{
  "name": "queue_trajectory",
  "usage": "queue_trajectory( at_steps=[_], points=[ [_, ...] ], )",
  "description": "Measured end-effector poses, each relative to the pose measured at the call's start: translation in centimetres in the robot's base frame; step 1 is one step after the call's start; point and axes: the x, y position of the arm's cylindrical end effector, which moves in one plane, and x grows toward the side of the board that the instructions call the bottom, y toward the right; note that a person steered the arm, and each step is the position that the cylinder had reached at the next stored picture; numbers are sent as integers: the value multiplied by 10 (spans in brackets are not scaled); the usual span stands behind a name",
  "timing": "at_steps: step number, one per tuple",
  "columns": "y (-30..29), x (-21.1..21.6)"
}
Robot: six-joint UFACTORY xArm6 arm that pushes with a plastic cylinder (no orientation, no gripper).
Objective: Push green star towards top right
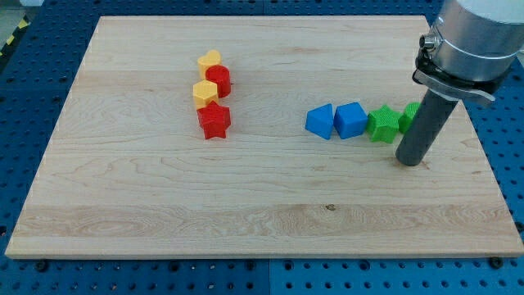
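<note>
Resting our tip (412, 161) just right of green star (382, 124), low on worktop (246, 205); no gripper present, nothing held. Risk: pushing from here drives star left into blue block (351, 120).

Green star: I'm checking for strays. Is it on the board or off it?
On the board. The green star lies on the wooden board, beside a blue block, with my tip just right of it.

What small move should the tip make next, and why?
Probably slide my tip toward the view's left, under the green star. It now sits at the star's lower right, beside another green block, so pushing from here would not send the star top right.
</note>
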Motion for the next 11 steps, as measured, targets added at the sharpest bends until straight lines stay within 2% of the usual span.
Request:
queue_trajectory(
  at_steps=[3, 6, 7, 8, 9, 10, 11],
  points=[
    [-22, -65],
    [-23, -172],
    [-32, -179],
    [-65, -181],
    [-69, -201],
    [-42, -227],
    [8, -231]
  ],
)
